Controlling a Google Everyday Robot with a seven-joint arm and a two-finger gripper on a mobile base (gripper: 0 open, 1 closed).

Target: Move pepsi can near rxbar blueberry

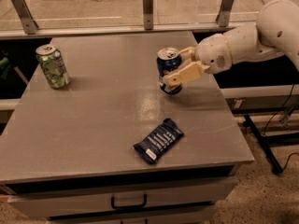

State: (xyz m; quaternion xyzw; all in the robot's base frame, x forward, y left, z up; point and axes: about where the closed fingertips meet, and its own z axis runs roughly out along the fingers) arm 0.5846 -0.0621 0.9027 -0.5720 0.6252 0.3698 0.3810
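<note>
As the camera view showed: one surface (103, 111), two cans, one bar, and one arm reaching in from the right.
Tool: the tool (176, 65) was clamped on the can, one finger high near the rim and the other low across its front.
Can: the can (168, 73) sat in that grip over the far right part of the surface, leaning a little; whether its base touched the surface could not be told.
Bar: the bar (158, 140) lay flat and slantwise near the front edge, well apart from the can, with bare surface between them.
Green can: the green can (53, 66) stood at the far left, well apart from both.
Done: the grasp looked made.
Left: bringing the can forward to a spot just beside the bar, setting it down upright, and letting go.
Progress: judged early to middle, since the gap to the bar was not yet closed.
</note>
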